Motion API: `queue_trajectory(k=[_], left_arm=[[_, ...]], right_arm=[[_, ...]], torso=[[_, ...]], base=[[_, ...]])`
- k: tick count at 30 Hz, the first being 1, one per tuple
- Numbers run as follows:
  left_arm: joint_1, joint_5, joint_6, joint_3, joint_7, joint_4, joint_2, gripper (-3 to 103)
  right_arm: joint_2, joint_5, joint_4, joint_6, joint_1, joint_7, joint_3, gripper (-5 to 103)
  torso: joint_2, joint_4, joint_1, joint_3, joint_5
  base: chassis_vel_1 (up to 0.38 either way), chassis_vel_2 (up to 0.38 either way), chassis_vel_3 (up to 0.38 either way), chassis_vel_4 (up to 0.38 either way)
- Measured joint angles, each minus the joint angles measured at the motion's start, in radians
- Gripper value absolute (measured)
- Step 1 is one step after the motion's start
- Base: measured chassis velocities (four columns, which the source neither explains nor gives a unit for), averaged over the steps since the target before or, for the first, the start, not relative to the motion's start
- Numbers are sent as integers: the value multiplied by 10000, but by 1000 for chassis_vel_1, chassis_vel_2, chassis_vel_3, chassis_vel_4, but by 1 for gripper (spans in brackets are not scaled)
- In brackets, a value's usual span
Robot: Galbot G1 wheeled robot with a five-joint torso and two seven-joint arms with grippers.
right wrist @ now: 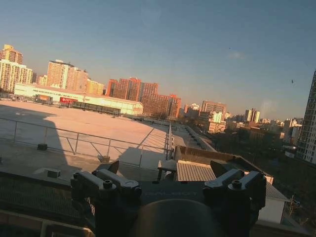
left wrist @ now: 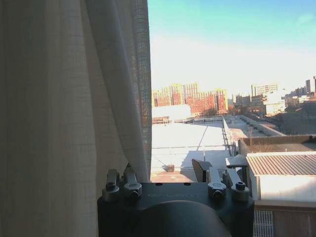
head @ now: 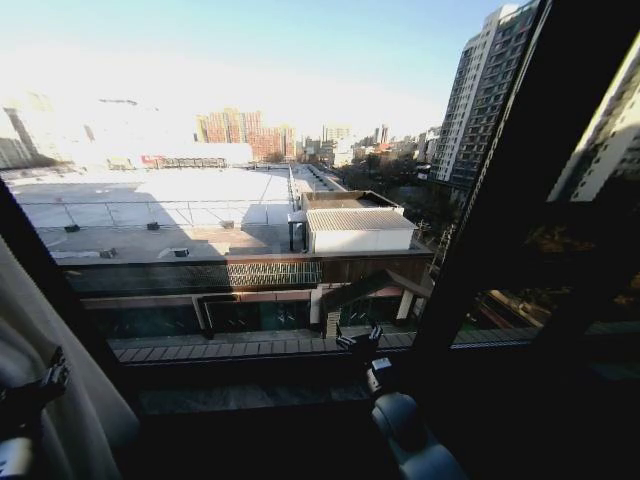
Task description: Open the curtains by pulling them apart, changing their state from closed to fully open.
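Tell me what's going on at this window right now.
The robot faces a window looking over rooftops. The left gripper sits at the edge of the sheer curtain, which is bunched to the left side of the glass; its fingers are open, one touching the fabric's edge. The right gripper is raised near the middle of the window, open and holding nothing.

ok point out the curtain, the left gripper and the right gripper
curtain (left wrist: pixel 64 98), left wrist view, pleated fabric
left gripper (left wrist: pixel 170 175), left wrist view, gap between fingertips
right gripper (right wrist: pixel 165 170), right wrist view, gap between fingertips
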Motion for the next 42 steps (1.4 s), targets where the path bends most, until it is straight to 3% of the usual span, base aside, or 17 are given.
queue_trajectory(k=[4,5,8,11,24,32,36,40,42], left_arm=[[521,-334,195,111,114,-474,41,74],[521,-334,195,111,114,-474,41,74],[867,-402,326,173,-147,-745,-91,90],[979,-405,374,223,-294,-825,-160,98],[1091,-391,457,509,-407,-1041,-309,100],[1773,-382,287,509,-301,-1487,-1371,100],[1411,-681,239,552,-195,-1488,-1163,100],[1234,-1064,249,544,-13,-1525,-887,100],[1152,-1144,206,527,516,-1484,-807,100]], right_arm=[[-94,303,69,-117,1,0,15,100],[-94,303,69,-117,1,0,15,100],[-194,542,108,-250,3,5,42,100],[-319,694,170,-335,-25,10,39,100],[-527,975,450,-377,-266,32,398,100],[-710,1204,1145,-552,-920,31,539,100],[-989,2076,1577,-1043,-879,135,682,100],[-1068,2273,1695,-1285,-786,161,909,100],[-1103,2380,1805,-1397,-790,161,1093,100]], torso=[[0,-1,-1,0,1],[0,-1,-1,0,1],[0,-1,0,0,1],[1,0,0,0,1],[0,-2,0,0,0],[1,1,-1,-1,1],[1,-2,-1,-1,-1],[0,-2,0,0,-1],[0,-1,0,0,1]], base=[[0,0,0,0],[0,0,0,0],[0,0,0,0],[0,0,0,0],[0,0,0,0],[0,0,0,0],[0,0,0,0],[0,0,0,0],[0,0,0,0]])
